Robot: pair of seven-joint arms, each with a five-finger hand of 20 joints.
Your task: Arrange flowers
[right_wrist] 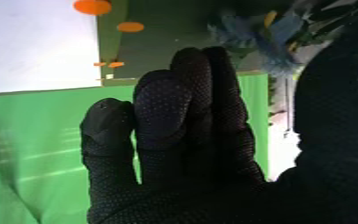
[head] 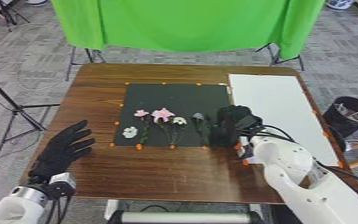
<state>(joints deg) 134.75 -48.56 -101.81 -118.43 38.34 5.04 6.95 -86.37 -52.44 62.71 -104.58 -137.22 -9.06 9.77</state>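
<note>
Placement step, by my reading: the frilled blue-grey artificial flower (head: 199, 116) lies on the dark rectangular mat (head: 175, 95). I have the right robot hand (head: 238, 119) at it — closed, fingers curled around it. Next: verify alignment, then release and retract clear.

Brown wooden table (head: 175, 172); on it dark mat (head: 171, 94), white sheet (head: 266, 95) beside, orange markers (head: 173, 147) along edges.
</note>
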